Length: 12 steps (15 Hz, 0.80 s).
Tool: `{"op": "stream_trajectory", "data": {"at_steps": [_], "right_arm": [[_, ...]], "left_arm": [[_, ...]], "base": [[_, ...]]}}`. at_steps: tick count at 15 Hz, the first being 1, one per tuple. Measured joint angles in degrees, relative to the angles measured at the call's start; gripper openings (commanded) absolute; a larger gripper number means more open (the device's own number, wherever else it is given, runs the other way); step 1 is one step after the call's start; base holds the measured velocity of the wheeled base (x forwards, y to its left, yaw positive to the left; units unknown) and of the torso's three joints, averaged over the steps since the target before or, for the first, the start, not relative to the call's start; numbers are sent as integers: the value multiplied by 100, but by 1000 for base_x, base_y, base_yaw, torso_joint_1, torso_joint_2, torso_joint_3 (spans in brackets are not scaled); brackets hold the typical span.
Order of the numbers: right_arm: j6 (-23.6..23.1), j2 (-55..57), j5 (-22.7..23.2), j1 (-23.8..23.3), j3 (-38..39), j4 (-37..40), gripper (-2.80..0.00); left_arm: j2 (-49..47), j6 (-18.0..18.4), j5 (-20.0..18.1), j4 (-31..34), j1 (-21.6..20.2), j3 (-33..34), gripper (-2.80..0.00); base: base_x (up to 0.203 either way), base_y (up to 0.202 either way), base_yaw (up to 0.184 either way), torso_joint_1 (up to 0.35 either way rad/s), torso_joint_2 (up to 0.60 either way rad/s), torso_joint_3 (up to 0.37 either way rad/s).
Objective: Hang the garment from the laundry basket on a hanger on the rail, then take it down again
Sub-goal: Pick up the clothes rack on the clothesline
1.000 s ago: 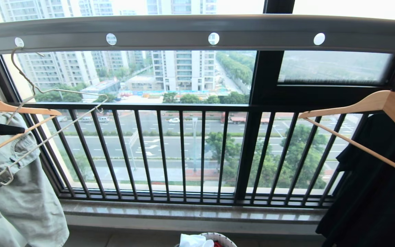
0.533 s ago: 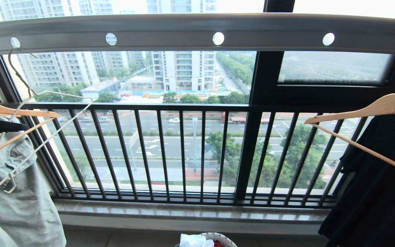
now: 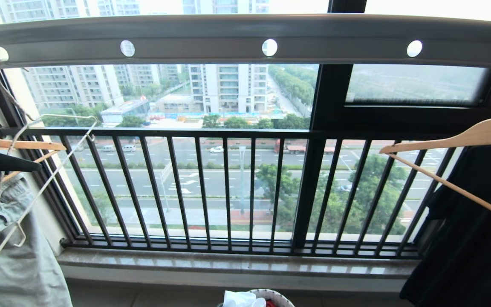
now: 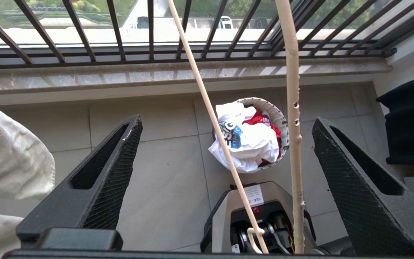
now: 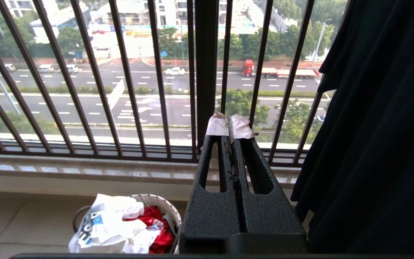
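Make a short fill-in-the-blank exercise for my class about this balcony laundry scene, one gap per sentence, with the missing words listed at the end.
1. The white T-shirt lies in the ______.
2. The wire hanger hangs from a round hole in the grey ______.
3. The left gripper has its jaws ______, with both hanger wires passing between them.
4. The right gripper is ______ and holds nothing.

Missing words: laundry basket; rail; open; shut

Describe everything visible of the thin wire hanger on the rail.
The hanger is thin cream-white wire, bare of clothing. Its hook sits in the leftmost visible round hole of the grey rail. It hangs tilted at the far left, in front of the pale denim garment, crossing a wooden hanger. A small notch hook shows near its shoulder. In the left wrist view two of its wires pass between the open left end effector's fingers, untouched.
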<state>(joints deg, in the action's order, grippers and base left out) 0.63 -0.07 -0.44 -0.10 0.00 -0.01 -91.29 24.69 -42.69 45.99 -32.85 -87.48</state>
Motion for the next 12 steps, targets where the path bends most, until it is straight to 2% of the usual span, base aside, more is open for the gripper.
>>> {"op": "stream_trajectory", "data": {"at_steps": [7, 9, 12], "right_arm": [[-1, 0, 0, -1, 0, 1, -280], [-1, 0, 0, 0, 0, 1, -280], [0, 0, 0, 0, 0, 1, -280]], "left_arm": [[62, -90, 37, -158, 17, 32, 0], [105, -239, 185, -198, 17, 72, 0], [126, -272, 301, -200, 17, 82, 0]], "base": [[0, 0, 0, 0, 0, 0], [0, 0, 0, 0, 0, 0], [0, 0, 0, 0, 0, 0]]}}
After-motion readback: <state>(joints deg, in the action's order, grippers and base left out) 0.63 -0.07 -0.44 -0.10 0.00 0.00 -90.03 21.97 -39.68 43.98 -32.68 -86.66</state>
